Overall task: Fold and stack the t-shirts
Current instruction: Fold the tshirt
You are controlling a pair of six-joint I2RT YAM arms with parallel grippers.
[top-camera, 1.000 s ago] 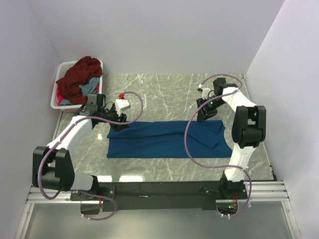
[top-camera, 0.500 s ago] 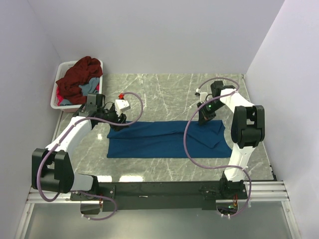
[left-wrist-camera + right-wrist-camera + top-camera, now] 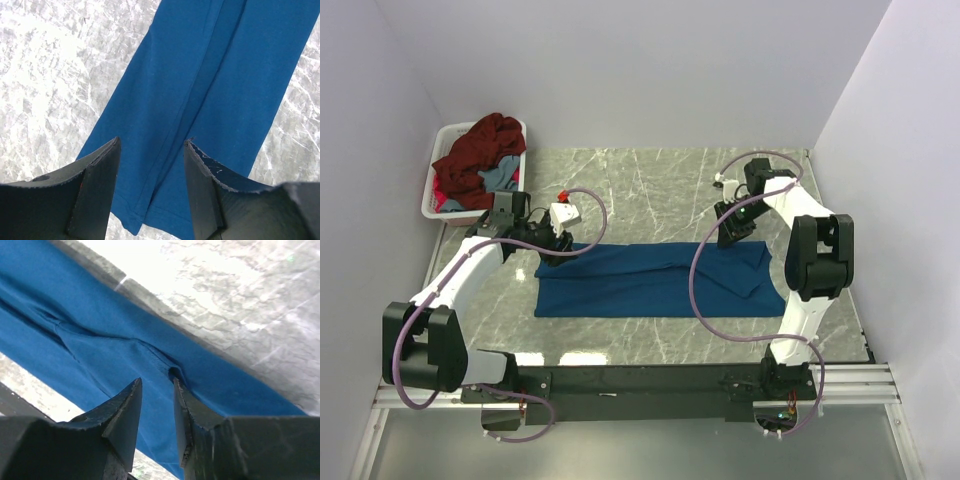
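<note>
From above, the blue t-shirt (image 3: pixel 655 280) lay as a long folded band across the middle of the marble counter (image 3: pixel 650 190). The left gripper (image 3: pixel 558 246) sat at the band's upper left corner and the right gripper (image 3: pixel 732 232) at its upper edge towards the right end. In the upper left of the frame a white basket (image 3: pixel 448 129) held a heaped maroon t-shirt (image 3: pixel 480 150) with a grey-blue t-shirt (image 3: pixel 502 176) under it, well apart from both grippers. In the left wrist view, the left gripper (image 3: pixel 150 150) stood about half open and held nothing. The blue t-shirt (image 3: pixel 215 75) ran from between its fingers up to the upper right of the frame, its hemmed end at the bottom between the fingers and bare counter to the left. In the right wrist view, the right gripper (image 3: pixel 156 387) showed only a narrow gap, with nothing seen clamped in it. Just beyond its tips the blue t-shirt (image 3: pixel 100 350) puckered into a small fold, close against the right-hand finger (image 3: pixel 192 415); pale counter filled the upper right.
</note>
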